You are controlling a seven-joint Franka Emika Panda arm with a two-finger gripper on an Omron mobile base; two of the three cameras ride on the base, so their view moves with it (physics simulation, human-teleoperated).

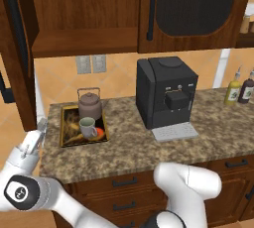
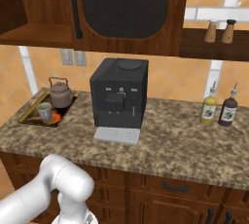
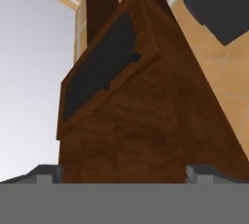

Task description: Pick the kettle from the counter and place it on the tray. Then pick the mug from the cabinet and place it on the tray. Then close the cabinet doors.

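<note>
The brownish-grey kettle point(image 1: 90, 104) point(image 2: 61, 94) and the grey-green mug point(image 1: 88, 127) point(image 2: 45, 112) both stand on the gold-rimmed tray point(image 1: 66, 140) point(image 2: 30, 117) at the counter's left end. The cabinet's left door point(image 1: 20, 63) point(image 3: 131, 121) stands swung open, and the bare wooden shelf point(image 1: 84, 41) point(image 2: 34, 34) shows behind it. Its right door point(image 1: 193, 9) point(image 2: 126, 4) is shut. My gripper point(image 1: 42, 124) point(image 3: 124, 175) is open, low at the left beside the tray, just under the open door's bottom corner. The door's wooden edge looms between my spread fingertips point(image 3: 46, 174).
A large black coffee machine point(image 1: 166, 98) point(image 2: 119, 96) point(image 3: 214, 4) stands mid-counter on the granite slab point(image 1: 129, 147) point(image 2: 170, 135). Two bottles point(image 1: 240, 88) point(image 2: 219, 107) stand at the right, with shakers point(image 2: 220, 30) on a side shelf. Drawers point(image 1: 124, 185) lie below.
</note>
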